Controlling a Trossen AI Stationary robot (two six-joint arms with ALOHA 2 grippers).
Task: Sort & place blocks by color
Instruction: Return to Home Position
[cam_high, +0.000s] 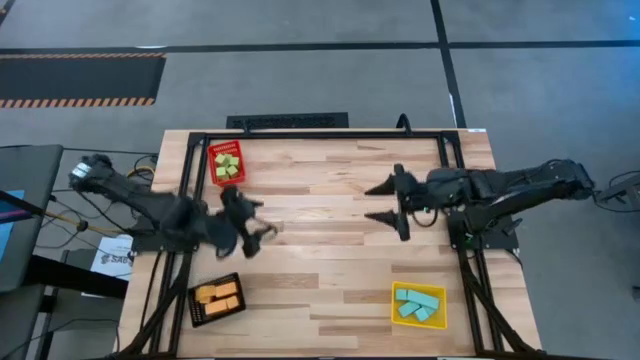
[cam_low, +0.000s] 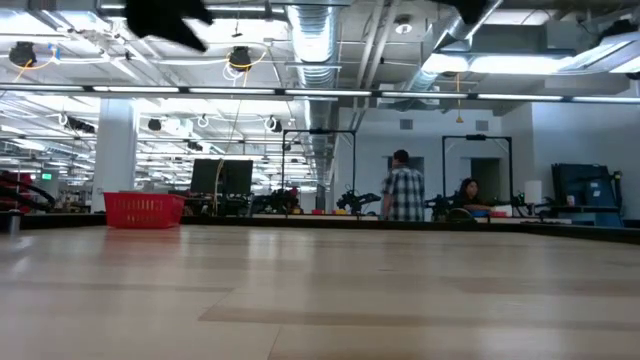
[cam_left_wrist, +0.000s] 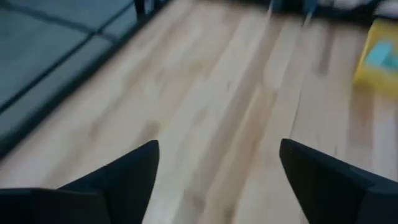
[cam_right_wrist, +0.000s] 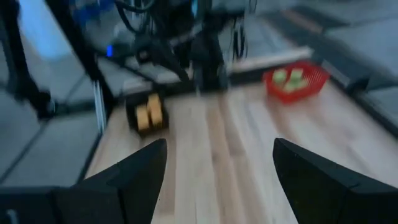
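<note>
The blocks all lie in bins. Light green blocks (cam_high: 227, 166) fill the red bin (cam_high: 213, 151) at the far left; orange blocks (cam_high: 218, 296) sit in the black bin (cam_high: 197, 311) at the near left; cyan blocks (cam_high: 418, 304) sit in the yellow bin (cam_high: 398, 319) at the near right. My left gripper (cam_high: 268, 222) hangs open above bare wood left of centre, holding nothing. My right gripper (cam_high: 381, 201) is open above the table's right middle, also holding nothing. The right wrist view shows the orange blocks (cam_right_wrist: 149, 113) and green blocks (cam_right_wrist: 290, 79) far off.
Bare wood (cam_high: 330, 250) spans the table's middle between the bins. A black frame rail (cam_high: 320, 134) runs along the far edge and both sides. In the low view the red bin (cam_low: 143, 209) stands on the far left; people (cam_low: 404, 188) are in the room beyond.
</note>
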